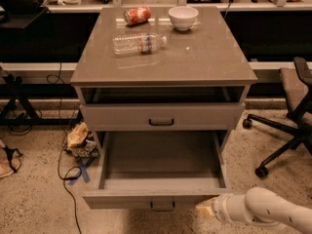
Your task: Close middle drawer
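While the gripper [208, 209] sits closed and low at the bottom right, its pale tip just beside the right-hand end of the middle drawer's front, I can't tell whether it's touching. Behind it, the white arm [273, 213] runs off toward the lower right corner. The middle drawer [161, 167] is pulled well out of the grey cabinet [88, 95], its floor in full view and its black handle [162, 206] facing us. Above it, the top drawer [122, 116] sits further back under the tabletop [204, 57]. Up there: a clear bottle [139, 43] lying down, a red can [137, 15] on its side and a white bowl [183, 17] upright. An office chair [292, 111] stands off to the right.
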You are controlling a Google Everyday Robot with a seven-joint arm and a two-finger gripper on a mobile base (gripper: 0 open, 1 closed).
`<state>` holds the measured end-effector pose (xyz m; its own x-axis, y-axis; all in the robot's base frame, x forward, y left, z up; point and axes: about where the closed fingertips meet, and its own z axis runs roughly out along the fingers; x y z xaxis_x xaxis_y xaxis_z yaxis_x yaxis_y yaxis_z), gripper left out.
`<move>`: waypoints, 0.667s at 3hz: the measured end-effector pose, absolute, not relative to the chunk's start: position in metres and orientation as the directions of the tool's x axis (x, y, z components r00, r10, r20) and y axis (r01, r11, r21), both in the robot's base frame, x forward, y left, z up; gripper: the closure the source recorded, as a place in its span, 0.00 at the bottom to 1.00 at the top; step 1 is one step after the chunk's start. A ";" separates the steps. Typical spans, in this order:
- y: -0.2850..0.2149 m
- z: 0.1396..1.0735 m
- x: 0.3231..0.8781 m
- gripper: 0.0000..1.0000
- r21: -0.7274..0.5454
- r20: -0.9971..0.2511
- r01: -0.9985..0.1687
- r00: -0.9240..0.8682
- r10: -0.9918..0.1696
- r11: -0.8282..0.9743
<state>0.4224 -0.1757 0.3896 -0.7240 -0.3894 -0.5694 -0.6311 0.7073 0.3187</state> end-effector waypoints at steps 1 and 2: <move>-0.179 0.389 0.448 1.00 0.275 -0.615 -0.647 -0.687 -0.386 0.712; -0.178 0.389 0.447 1.00 0.275 -0.615 -0.647 -0.687 -0.386 0.712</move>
<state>0.4474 -0.1785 0.3885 -0.6870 -0.3864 -0.6154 -0.6466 0.7115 0.2751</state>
